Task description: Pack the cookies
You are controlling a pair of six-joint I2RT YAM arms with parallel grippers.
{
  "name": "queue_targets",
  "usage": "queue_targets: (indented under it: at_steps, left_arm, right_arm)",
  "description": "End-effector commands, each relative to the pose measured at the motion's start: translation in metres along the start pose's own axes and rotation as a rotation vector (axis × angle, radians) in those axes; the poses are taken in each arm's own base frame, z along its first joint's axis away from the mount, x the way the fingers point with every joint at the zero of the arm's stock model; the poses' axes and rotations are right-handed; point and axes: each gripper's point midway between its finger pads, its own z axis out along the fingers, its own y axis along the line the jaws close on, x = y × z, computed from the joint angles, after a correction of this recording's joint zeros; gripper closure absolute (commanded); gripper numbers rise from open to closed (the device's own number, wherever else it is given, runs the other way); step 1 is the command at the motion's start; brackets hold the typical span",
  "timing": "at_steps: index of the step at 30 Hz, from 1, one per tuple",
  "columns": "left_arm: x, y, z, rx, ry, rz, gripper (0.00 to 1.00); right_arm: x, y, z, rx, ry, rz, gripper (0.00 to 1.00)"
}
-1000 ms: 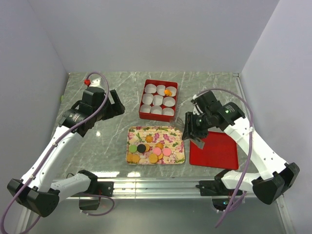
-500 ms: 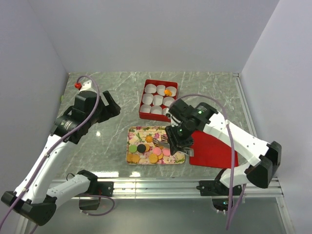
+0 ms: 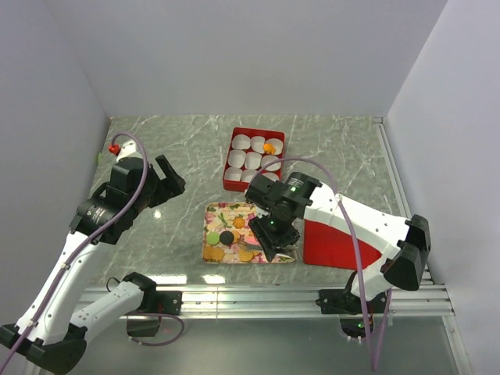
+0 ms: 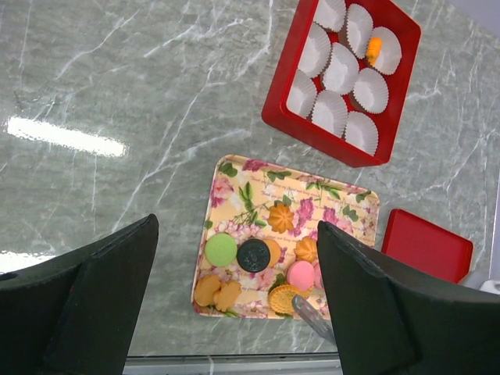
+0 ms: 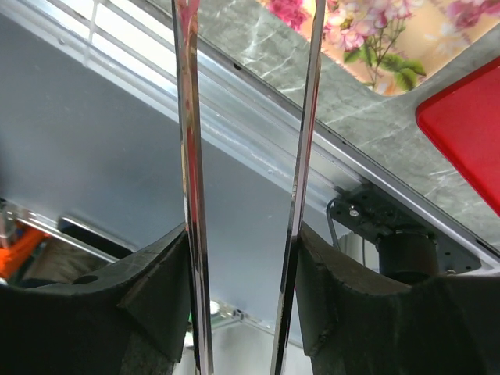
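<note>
Landmark for this entry: the rectangular floral-print tray (image 3: 216, 212) on the grey marble-patterned table top (image 3: 180, 148).

Cookies (image 4: 252, 255): nearly all of the small flat round discs lie on the tray, bunched toward its near half. In the left wrist view I count a green one, a black one touching it, a pink one, an orange flower-shaped one nearer the middle, and several golden-brown ones along the near edge. One orange cookie (image 4: 373, 50) is already packed. It sits in a far-row cup of the red square box (image 3: 231, 183), which stands just beyond the tray's far edge. The other white pleated paper cups (image 4: 341, 69) in that box hold nothing.

A flat red square lid (image 3: 344, 242) lies just beside the tray's right edge.

Left gripper (image 3: 173, 176): up off the table, to the left of the tray and well apart from it. Its fingers are spread wide with nothing between them.

Right gripper (image 5: 248, 23): hangs over the right part of the tray. Its long thin metal blades (image 5: 190, 156) are parallel with a clear gap and nothing is pinched. One blade tip shows by the pink cookie near the tray's near edge. I cannot tell whether it touches anything.
</note>
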Motion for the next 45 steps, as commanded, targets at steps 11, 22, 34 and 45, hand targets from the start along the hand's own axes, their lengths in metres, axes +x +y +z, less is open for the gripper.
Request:
queue_targets:
  at_steps: [11, 22, 34, 45]
  left_arm:
    - [0.006, 0.012, -0.005, -0.024, -0.018, -0.02, 0.12]
    - [0.009, 0.019, -0.005, -0.042, -0.021, -0.007, 0.11]
    - [0.018, 0.027, -0.005, -0.051, -0.012, -0.007, 0.11]
    - [0.015, 0.028, -0.009, -0.058, -0.015, 0.004, 0.11]
  right_arm:
    - [0.008, 0.006, 0.016, 0.11, 0.084, -0.057, 0.43]
    - [0.012, 0.023, 0.022, 0.101, 0.122, -0.092, 0.45]
    - [0.028, 0.046, 0.025, 0.061, 0.16, -0.122, 0.59]
    - [0.016, 0.045, 0.035, 0.095, 0.141, -0.129, 0.65]
